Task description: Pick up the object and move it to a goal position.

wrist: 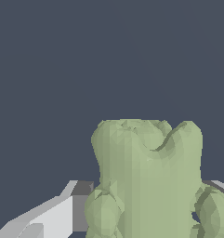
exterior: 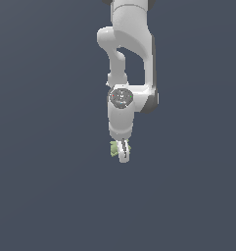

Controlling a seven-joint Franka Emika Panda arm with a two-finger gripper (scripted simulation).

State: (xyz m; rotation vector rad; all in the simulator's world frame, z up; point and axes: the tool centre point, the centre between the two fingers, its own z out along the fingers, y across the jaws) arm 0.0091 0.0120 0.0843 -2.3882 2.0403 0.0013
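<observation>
The object (wrist: pixel 148 181) is a pale olive-green lumpy item that fills much of the wrist view, sitting between the gripper's fingers (wrist: pixel 57 216). In the exterior view the object (exterior: pixel 113 148) shows as a small green patch on both sides of the gripper (exterior: pixel 123 153), which hangs straight down from the white arm and is shut on it. The near finger covers the object's middle. Whether the object rests on the dark ground or is lifted off it cannot be told.
The white arm (exterior: pixel 129 54) comes down from the top of the exterior view. A plain dark blue-grey ground (exterior: pixel 46 186) surrounds it with nothing else in view.
</observation>
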